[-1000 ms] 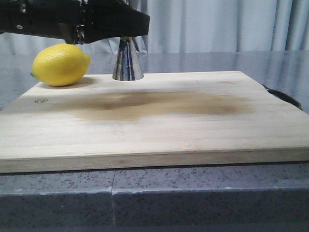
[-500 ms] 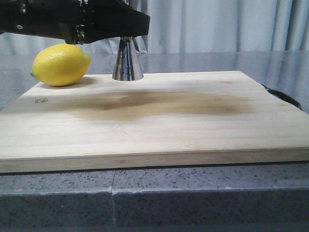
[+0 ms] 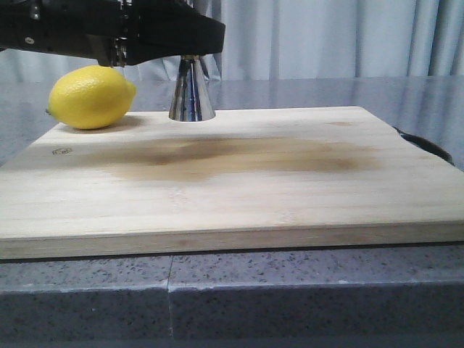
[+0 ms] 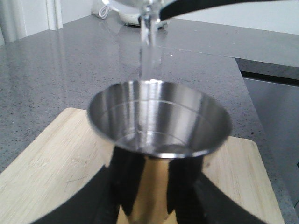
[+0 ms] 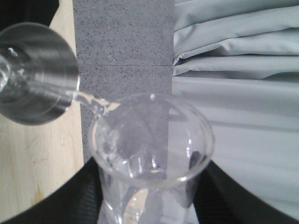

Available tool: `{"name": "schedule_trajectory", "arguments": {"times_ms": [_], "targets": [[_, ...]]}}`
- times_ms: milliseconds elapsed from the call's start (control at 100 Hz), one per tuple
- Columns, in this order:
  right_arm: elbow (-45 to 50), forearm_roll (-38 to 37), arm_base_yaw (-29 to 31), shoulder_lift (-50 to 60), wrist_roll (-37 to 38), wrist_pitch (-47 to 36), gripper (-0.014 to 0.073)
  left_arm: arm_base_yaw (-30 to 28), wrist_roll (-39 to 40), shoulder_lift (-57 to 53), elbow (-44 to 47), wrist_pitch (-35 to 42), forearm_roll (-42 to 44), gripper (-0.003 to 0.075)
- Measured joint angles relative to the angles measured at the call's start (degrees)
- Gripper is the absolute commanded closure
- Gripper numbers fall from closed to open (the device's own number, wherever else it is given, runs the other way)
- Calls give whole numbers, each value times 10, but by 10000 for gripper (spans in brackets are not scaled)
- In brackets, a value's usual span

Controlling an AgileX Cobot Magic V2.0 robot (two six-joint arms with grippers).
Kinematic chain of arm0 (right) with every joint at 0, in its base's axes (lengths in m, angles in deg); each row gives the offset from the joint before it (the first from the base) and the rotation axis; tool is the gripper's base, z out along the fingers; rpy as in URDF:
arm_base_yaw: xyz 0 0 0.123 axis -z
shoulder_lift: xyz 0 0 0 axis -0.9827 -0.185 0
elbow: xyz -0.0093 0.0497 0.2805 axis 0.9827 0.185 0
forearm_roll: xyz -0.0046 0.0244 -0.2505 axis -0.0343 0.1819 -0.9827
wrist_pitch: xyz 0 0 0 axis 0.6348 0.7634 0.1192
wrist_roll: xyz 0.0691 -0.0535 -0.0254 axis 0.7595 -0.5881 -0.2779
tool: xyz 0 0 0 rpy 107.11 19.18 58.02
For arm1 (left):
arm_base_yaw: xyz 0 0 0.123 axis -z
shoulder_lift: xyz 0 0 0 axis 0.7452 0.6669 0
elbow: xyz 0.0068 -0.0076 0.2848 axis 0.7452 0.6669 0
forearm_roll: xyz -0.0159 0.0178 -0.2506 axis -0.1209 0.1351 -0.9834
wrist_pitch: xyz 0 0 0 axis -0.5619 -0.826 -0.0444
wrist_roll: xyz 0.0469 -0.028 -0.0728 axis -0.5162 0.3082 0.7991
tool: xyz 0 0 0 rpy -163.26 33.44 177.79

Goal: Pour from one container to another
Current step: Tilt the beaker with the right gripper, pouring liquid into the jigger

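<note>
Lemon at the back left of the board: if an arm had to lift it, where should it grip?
Probably across the lemon's short middle, coming from above. It lies on its side on the cutting board, pointed tip toward the steel jigger, so the fat belly gives the fingers the widest, steadiest bite.

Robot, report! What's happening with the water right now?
Right tool shut on beaker, tipped. Water streaming into jigger. Left tool shut on jigger. Nothing in the way.

Lemon (image 3: 91, 96) left of jigger (image 3: 192, 93), both at cutting board (image 3: 239, 181) far edge; beaker (image 5: 149, 158) above jigger.
</note>
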State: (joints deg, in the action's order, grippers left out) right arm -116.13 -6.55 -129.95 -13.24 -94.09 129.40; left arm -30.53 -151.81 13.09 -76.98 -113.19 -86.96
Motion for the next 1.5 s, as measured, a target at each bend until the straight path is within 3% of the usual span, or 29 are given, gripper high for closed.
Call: {"name": "schedule_trajectory", "arguments": {"times_ms": [1150, 1500], "targets": [[-1, -2, -4, 0, -79, -12, 344, 0, 0, 0, 0, 0, 0, 500], [-1, 4, -4, 0, 84, -12, 344, 0, 0, 0, 0, 0, 0, 500]]}}
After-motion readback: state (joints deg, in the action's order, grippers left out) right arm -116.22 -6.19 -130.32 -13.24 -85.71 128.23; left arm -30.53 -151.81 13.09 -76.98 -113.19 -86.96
